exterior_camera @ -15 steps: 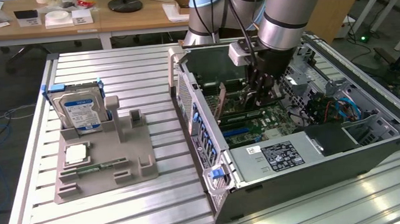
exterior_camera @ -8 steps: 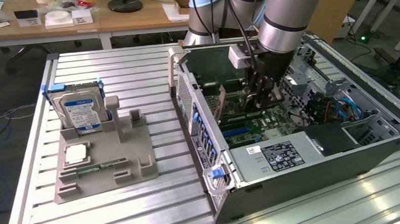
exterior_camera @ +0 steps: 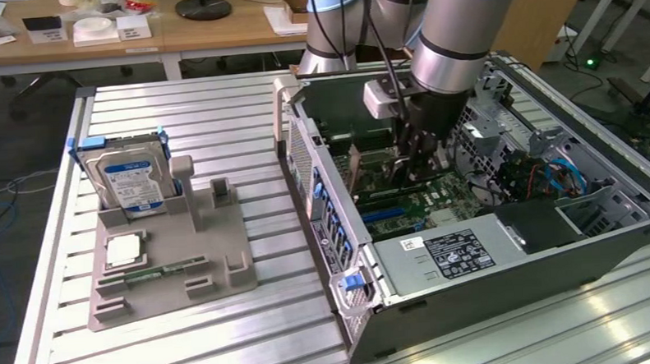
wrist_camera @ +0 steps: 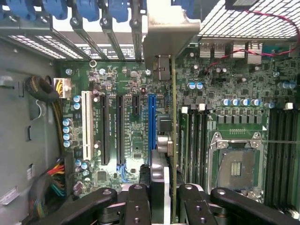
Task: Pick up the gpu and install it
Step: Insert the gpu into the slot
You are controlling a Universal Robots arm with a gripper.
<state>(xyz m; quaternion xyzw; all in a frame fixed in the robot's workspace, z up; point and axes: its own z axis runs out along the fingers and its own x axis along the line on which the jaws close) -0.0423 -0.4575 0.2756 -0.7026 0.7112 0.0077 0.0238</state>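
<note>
Seen in the exterior view, from left to right: at left of the frame, a grey fixture tray (exterior_camera: 164,263) on a slatted aluminium table (exterior_camera: 223,112). Standing upright at the tray's upper left, a silver hard drive (exterior_camera: 127,181) with a blue-and-white label. Lower on the tray, a small square chip (exterior_camera: 123,250) and a narrow green memory stick (exterior_camera: 162,272) lying flat. Right of centre, an open computer case (exterior_camera: 492,249), side panel off, motherboard exposed. Reaching down into the case from the top of the frame, the robot arm (exterior_camera: 451,45), with the gripper (exterior_camera: 418,174) low over the board.

Seen in the wrist view: green motherboard (wrist_camera: 136,89) across the frame, white and black expansion slots at left, a blue slot (wrist_camera: 151,122) near centre, an empty processor socket (wrist_camera: 236,166) at lower right. At centre, edge-on and upright, the gpu (wrist_camera: 173,117), its metal end bracket (wrist_camera: 171,28) at upper centre against the rear slot openings, its board just right of the blue slot. At bottom centre, the gripper (wrist_camera: 161,197) clamped on the gpu, black fingers (wrist_camera: 138,201) pressed to either side.
</note>
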